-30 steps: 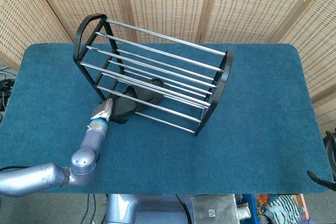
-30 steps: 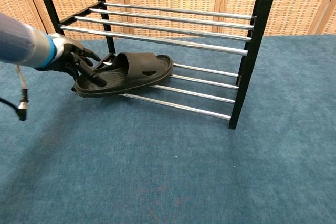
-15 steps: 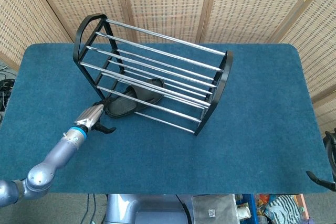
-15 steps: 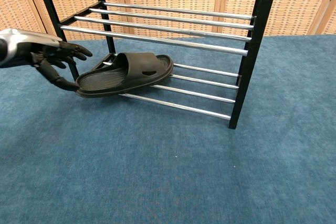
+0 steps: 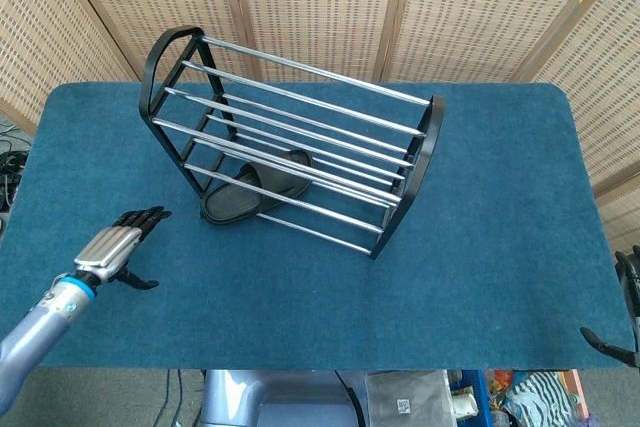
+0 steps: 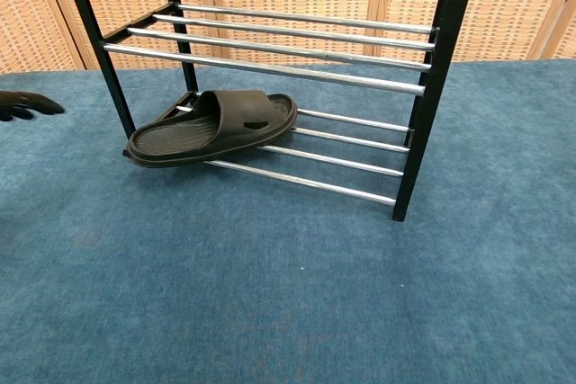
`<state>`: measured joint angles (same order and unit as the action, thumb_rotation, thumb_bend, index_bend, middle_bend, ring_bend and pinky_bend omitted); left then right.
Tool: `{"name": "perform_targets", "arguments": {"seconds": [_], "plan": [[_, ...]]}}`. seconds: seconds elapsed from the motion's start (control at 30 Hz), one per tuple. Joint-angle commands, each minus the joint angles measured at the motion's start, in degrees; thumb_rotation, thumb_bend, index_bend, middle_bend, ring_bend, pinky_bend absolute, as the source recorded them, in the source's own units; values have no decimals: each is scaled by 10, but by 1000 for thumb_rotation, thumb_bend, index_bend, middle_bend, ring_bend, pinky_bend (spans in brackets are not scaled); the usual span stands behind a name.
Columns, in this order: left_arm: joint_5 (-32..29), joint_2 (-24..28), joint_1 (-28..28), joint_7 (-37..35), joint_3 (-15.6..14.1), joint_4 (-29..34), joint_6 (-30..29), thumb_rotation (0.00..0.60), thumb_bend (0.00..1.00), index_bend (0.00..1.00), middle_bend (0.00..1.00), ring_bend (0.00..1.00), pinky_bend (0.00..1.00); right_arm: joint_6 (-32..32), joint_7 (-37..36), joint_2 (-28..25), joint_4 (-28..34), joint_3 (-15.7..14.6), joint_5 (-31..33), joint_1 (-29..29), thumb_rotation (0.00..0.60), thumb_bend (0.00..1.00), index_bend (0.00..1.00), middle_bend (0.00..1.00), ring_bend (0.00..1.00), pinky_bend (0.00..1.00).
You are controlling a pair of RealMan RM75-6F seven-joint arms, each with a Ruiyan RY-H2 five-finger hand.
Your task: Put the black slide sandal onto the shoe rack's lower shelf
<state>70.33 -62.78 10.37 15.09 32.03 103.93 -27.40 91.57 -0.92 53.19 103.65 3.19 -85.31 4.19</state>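
- I see the black slide sandal [image 6: 212, 126] lying on the shoe rack's [image 5: 290, 137] lower shelf, heel end overhanging the front rail.
- My left robot hand [image 5: 120, 244] hovers empty, fingers spread, at the rack's 8 o'clock, apart from the sandal.
- My right robot hand [image 5: 625, 307] sits at the surface's [image 5: 490, 247] 4 o'clock edge; it is open.

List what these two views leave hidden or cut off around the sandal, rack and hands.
- Right hand: head view, cut by the right edge.
- Left hand: chest view, only fingertips inside the left edge.
- Sandal: head view, partly behind the rack bars.
- Rack top: chest view, cut by the upper edge.
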Motion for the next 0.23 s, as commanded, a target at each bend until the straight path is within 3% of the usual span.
{"name": "perform_targets", "arguments": {"seconds": [0.03,0.13,0.23], "plan": [[221,-10,-113,-169,-37,-54,-222,600,117,0,0,0,0,2,3,2,1,-1,-3,1,600,0,0,0,0,0],[262,-25,-135,-202,-64,-90,-322,600,117,0,0,0,0,5,7,3,0,-2,-8,1,600,0,0,0,0,0],[271,-35,-153,-167,-81,-92,-386,600,116,0,0,0,0,9,9,5,-2,-3,-13,2,600,0,0,0,0,0]]}}
